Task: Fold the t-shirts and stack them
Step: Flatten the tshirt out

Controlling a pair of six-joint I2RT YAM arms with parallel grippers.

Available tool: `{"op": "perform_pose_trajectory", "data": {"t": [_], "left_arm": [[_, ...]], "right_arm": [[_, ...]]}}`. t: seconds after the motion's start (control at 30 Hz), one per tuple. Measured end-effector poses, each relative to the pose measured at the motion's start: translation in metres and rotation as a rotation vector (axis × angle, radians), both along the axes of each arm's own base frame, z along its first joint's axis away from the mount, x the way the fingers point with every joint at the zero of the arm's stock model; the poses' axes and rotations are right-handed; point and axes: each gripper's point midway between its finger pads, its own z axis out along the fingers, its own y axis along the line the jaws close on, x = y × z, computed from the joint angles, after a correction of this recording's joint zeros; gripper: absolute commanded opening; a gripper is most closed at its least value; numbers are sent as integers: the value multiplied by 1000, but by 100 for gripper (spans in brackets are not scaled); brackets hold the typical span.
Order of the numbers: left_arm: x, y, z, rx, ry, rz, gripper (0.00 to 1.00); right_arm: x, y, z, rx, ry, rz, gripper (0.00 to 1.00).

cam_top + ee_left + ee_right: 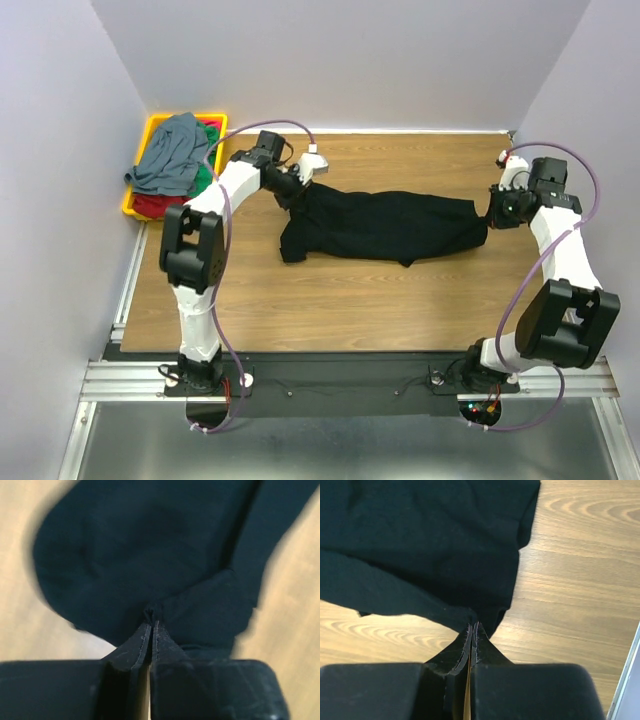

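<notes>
Across mid-table, black shirt [385, 225] lies stretched out, folding unfinished, with left gripper [151, 622] and right gripper [471, 625] each clamped on an end. Far left, tray [160, 121] holds grey shirt [170, 155], green shirt [203, 180] and red shirt [150, 205]; nothing is stacked.

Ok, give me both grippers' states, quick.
Left gripper: shut on the black t-shirt.
Right gripper: shut on the same black t-shirt.
</notes>
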Motion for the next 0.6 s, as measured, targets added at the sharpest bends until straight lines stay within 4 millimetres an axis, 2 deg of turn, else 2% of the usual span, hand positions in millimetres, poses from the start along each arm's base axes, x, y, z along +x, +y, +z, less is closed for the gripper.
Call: {"op": "perform_pose_trajectory", "data": {"t": [0.03, 0.17, 0.2, 0.23, 0.27, 0.33, 0.4, 0.47, 0.53, 0.6], "left_arm": [[15, -2, -3, 4, -17, 6, 18], [52, -3, -3, 26, -68, 39, 37], [59, -1, -2, 29, -78, 53, 46], [61, 1, -1, 28, -80, 66, 46], [63, 2, -1, 24, -79, 75, 58], [66, 14, 4, 7, -92, 115, 61], [57, 28, 7, -3, -105, 157, 62], [19, 52, 15, 3, -78, 207, 63], [-3, 62, 33, -6, -113, 247, 63], [-22, 62, 58, -22, -171, 264, 63]], "right_arm": [[1, -1, -2, -4, 2, -3, 1], [10, -6, -11, -7, 26, -11, 1], [13, -7, -14, -5, 34, -13, 0], [14, -8, -16, -3, 40, -15, 1], [16, -9, -19, -2, 45, -17, 0], [17, -10, -23, 0, 57, -22, 1], [18, -10, -26, 2, 65, -27, 1], [18, -11, -28, 3, 70, -31, 1], [18, -11, -29, 4, 73, -34, 0], [18, -11, -30, 5, 78, -36, 1]]}}
